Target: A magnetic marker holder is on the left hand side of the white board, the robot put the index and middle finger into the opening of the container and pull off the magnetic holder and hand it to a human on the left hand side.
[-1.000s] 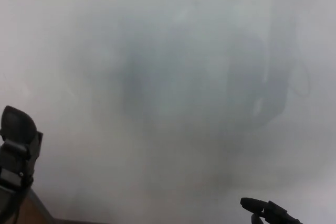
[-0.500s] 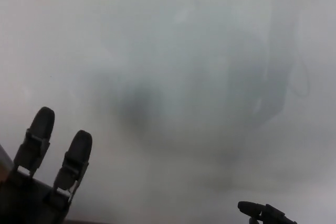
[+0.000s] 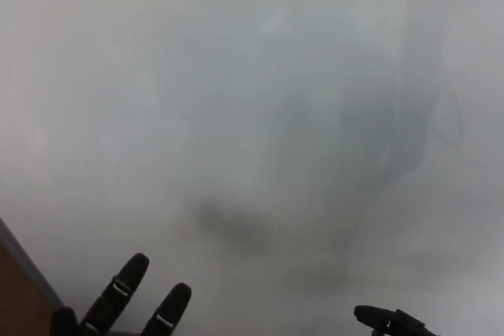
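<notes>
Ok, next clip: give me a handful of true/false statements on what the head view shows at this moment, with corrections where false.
1. The left hand shows at the bottom left with two fingers apart and pointing up. True.
2. The left hand grips a marker holder. False: it holds nothing, and no holder is in view.
3. Only a small part of the right hand shows, at the bottom edge. True.
4. The whiteboard fills nearly the whole picture. True.
5. A person's hand reaches in from the left. False: no person shows.
6. The right hand is pressed flat on the middle of the board. False: it sits low at the bottom right.
</notes>
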Tool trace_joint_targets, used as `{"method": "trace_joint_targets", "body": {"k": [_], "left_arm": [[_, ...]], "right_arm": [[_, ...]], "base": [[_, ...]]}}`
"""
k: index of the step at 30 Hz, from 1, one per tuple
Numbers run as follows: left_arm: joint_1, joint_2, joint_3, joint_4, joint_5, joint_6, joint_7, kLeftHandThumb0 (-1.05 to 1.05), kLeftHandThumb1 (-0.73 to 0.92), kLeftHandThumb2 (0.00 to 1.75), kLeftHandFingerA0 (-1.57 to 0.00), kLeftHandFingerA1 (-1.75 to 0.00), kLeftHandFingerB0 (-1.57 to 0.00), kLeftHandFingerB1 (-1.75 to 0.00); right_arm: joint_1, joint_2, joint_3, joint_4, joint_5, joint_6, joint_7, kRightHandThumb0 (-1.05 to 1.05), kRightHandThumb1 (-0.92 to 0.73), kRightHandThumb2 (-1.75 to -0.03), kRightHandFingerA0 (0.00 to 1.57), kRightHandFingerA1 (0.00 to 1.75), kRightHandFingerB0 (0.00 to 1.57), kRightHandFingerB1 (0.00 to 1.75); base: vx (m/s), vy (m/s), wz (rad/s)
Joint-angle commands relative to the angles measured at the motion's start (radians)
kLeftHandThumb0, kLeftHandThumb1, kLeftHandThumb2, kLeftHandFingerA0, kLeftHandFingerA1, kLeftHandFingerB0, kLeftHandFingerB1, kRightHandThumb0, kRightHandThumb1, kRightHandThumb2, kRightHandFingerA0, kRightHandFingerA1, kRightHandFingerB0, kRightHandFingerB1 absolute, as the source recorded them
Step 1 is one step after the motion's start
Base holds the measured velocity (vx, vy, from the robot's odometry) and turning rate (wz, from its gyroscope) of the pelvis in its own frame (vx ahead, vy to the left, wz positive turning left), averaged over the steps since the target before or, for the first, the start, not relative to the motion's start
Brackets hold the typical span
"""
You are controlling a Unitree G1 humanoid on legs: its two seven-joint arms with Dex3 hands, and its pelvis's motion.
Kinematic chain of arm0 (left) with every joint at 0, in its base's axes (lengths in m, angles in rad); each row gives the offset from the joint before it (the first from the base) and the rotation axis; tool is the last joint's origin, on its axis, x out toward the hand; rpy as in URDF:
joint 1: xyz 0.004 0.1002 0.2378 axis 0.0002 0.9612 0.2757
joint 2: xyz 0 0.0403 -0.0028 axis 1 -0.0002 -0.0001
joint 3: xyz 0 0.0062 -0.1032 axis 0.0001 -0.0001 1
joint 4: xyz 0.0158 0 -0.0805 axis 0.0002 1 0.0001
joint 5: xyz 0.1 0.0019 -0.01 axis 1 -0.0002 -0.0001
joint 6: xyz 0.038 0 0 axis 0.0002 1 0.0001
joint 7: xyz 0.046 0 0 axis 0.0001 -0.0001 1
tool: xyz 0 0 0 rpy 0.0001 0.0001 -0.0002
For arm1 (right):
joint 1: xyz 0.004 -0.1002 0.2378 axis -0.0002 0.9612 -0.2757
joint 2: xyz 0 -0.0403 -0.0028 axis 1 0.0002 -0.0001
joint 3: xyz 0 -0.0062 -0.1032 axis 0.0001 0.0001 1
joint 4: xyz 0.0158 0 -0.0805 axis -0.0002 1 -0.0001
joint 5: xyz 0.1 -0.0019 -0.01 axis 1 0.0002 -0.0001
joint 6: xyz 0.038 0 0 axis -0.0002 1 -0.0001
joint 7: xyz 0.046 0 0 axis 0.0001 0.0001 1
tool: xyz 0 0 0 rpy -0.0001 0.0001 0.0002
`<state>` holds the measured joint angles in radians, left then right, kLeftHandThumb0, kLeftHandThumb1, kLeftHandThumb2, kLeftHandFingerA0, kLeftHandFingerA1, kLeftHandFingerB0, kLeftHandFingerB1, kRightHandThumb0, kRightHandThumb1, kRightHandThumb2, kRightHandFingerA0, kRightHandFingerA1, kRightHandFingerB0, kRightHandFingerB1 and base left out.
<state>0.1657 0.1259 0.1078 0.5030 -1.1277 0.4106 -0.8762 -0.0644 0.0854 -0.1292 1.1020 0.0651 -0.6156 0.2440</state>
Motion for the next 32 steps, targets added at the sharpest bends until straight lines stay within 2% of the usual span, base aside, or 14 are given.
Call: {"method": "trace_joint_targets", "body": {"k": [1, 3, 13, 14, 15, 18, 19, 32], "left_arm": [[-0.007, 0.069, -0.177, 0.364, 0.601, -0.545, 0.278, -0.81, 0.46, 0.83, -0.26, -0.48, -0.16, -0.39], [0.028, 0.06, -0.182, 0.382, 0.601, -0.568, 0.289, -0.83, 0.45, 0.84, -0.33, -0.48, -0.19, -0.39], [0.003, 0.05, -0.18, 0.455, 0.59, -0.624, 0.28, -0.85, 0.45, 0.84, -0.3, -0.48, -0.18, -0.38], [0.003, 0.049, -0.178, 0.457, 0.592, -0.628, 0.284, -0.83, 0.56, 0.58, -0.4, -0.4, -0.24, -0.29], [0.001, 0.047, -0.175, 0.456, 0.59, -0.625, 0.29, -0.83, 0.55, 0.58, -0.42, -0.4, -0.27, -0.3], [-0.008, 0.042, -0.168, 0.472, 0.594, -0.638, 0.29, -0.83, 0.56, 0.58, -0.41, -0.41, -0.27, -0.29], [-0.011, 0.041, -0.165, 0.476, 0.594, -0.64, 0.289, -0.81, 0.45, 0.83, -0.33, -0.49, -0.19, -0.39], [-0.038, 0.023, -0.124, 0.536, 0.637, -0.683, 0.275, -0.8, 0.45, 0.82, -0.32, -0.5, -0.19, -0.39]], "right_arm": [[0.089, -0.007, -0.022, 0.002, 0.033, -0.035, 0.03, -0.58, -0.79, -0.64, 0.72, 0.58, 0.64, 0.51], [0.132, -0.008, -0.015, 0.002, 0.024, -0.054, 0.033, -0.58, -0.79, -0.63, 0.73, 0.59, 0.64, 0.51], [0.133, -0.007, -0.021, -0.007, 0.032, -0.047, 0.041, -0.58, -0.78, -0.63, 0.73, 0.59, 0.65, 0.51], [0.135, -0.009, -0.018, -0.007, 0.027, -0.05, 0.037, -0.58, -0.79, -0.64, 0.73, 0.59, 0.64, 0.51], [0.131, -0.009, -0.017, -0.009, 0.026, -0.046, 0.036, -0.57, -0.79, -0.64, 0.72, 0.58, 0.63, 0.51], [0.125, -0.008, -0.019, -0.013, 0.029, -0.032, 0.032, -0.56, -0.79, -0.64, 0.73, 0.57, 0.63, 0.51], [0.123, -0.007, -0.02, -0.013, 0.03, -0.03, 0.033, -0.56, -0.79, -0.64, 0.72, 0.58, 0.63, 0.51], [0.118, -0.007, -0.019, -0.014, 0.022, -0.032, 0.037, -0.56, -0.79, -0.64, 0.72, 0.59, 0.64, 0.51]], "base": [[0.0, 0.0, 0.0], [0.0, 0.0, 0.0], [0.0, 0.0, 0.0], [0.0, 0.0, 0.0], [0.0, 0.0, 0.0], [0.0, 0.0, 0.0], [0.0, 0.0, 0.0], [0.0, 0.0, 0.0]]}}
